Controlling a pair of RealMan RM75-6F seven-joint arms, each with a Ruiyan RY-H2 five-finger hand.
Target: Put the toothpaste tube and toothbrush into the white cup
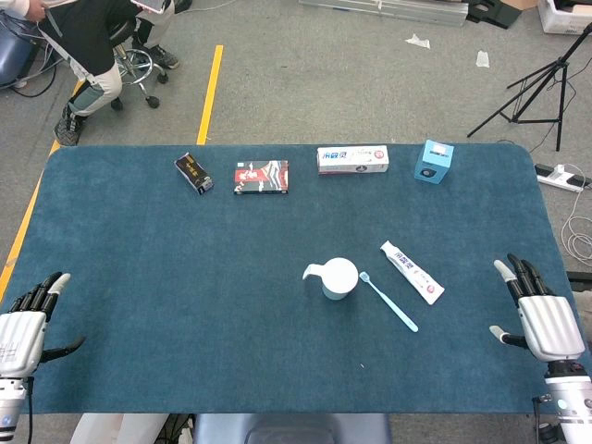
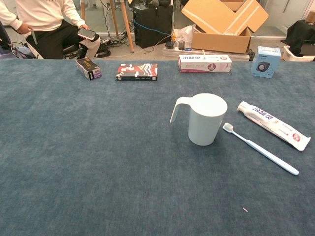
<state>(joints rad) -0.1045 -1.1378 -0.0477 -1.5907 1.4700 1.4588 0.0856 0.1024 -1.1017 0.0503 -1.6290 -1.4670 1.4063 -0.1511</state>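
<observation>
Two hands: both hover above the near corners of the table, well apart from everything else
Left hand (image 1: 23, 324): at the near left edge of the blue cloth, fingers spread and pointing away from the robot, thumb out to the side, holding nothing; seen in the head view only
Right hand (image 1: 541, 310): at the near right edge, fingers spread and pointing away, thumb out to the side, holding nothing; also in the head view only
Cup (image 2: 206, 119): white, upright near the middle of the table, its handle turned to the left, nothing showing above its rim
Toothbrush (image 2: 260, 149): pale blue, lying flat just right of the cup, its bristle head nearest the cup and its handle running toward the near right
Toothpaste tube (image 2: 273, 125): white, lying flat just beyond the toothbrush and roughly parallel to it, apart from the cup
Table (image 1: 185, 305): covered in dark blue cloth
Far edge: a small dark box (image 1: 194, 173), a red and black box (image 1: 261, 178), a long white box (image 1: 352, 159) and a light blue box (image 1: 434, 161) stand in a row
Person (image 2: 47, 22): sits beyond the far left corner, holding a phone
</observation>
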